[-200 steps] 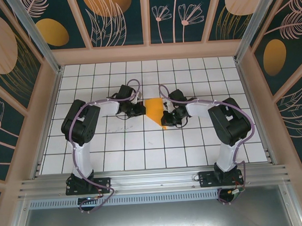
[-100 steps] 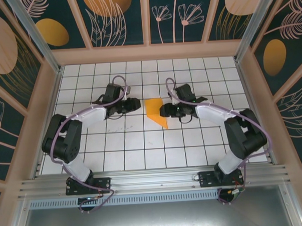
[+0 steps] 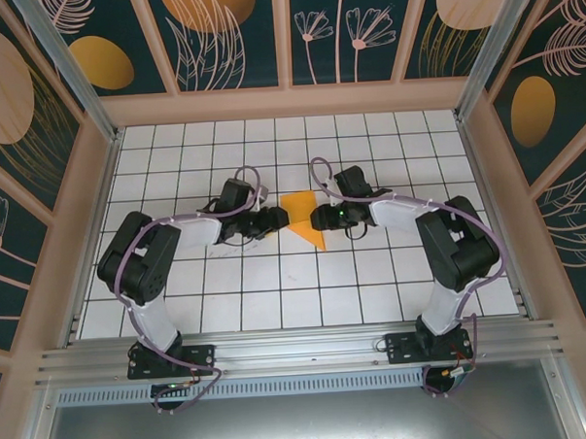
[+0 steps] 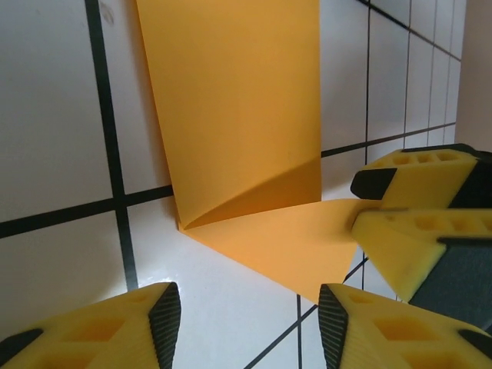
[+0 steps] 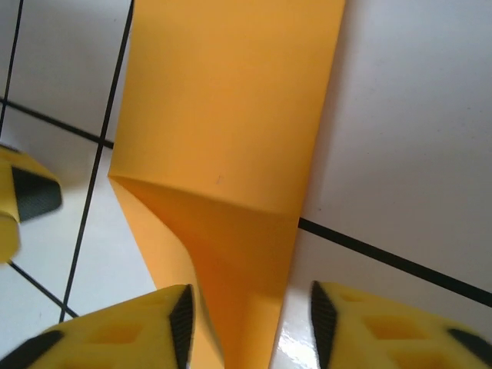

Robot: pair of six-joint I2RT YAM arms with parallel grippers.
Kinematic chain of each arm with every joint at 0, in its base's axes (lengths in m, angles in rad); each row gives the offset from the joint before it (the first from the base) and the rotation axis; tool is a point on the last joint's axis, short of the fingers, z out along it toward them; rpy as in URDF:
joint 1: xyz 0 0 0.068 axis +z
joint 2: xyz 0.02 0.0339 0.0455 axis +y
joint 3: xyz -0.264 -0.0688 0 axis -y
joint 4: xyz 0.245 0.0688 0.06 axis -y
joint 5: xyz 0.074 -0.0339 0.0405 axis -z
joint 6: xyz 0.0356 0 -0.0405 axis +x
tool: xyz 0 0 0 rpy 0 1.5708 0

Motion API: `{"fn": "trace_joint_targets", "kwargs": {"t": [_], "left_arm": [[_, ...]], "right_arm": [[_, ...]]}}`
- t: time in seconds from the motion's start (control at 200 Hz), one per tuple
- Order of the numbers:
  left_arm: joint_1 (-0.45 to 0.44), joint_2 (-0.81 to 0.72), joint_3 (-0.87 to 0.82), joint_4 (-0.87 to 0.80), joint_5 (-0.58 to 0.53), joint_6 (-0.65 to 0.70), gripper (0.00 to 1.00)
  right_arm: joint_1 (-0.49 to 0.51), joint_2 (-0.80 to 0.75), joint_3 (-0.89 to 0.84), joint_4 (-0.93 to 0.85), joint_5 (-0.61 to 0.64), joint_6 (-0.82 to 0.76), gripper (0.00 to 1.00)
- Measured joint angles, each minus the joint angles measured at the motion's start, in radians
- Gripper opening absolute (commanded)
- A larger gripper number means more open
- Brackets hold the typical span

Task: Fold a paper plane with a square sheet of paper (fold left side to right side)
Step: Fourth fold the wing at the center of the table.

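Reaching inward low | left fingers (image 4: 115, 327); right fingers (image 5: 384, 327) flank paper (image 3: 303, 217) | both parted

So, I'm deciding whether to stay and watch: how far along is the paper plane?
Partly done: the paper lies with a flap partly raised, already creased, with a diagonal fold forming one pointed end. In hand: the left hand and right hand sit open at its edges, gripping nothing. Left: it's no narrow dart yet, so more folds remain.
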Motion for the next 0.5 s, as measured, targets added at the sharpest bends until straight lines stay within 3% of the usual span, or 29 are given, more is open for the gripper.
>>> {"fn": "trace_joint_targets", "kwargs": {"t": [0.055, 0.135, 0.5], "left_arm": [[-0.005, 0.013, 0.009, 0.000, -0.001, -0.004, 0.56], [-0.006, 0.024, 0.021, 0.000, -0.001, -0.008, 0.57], [-0.026, 0.080, 0.086, -0.002, 0.000, -0.012, 0.54]], "right_arm": [[0.000, 0.000, 0.000, 0.003, 0.001, -0.010, 0.20], [-0.001, 0.000, 0.000, 0.007, 0.004, -0.003, 0.13], [-0.001, 0.000, 0.000, 0.008, 0.027, -0.007, 0.12]]}}
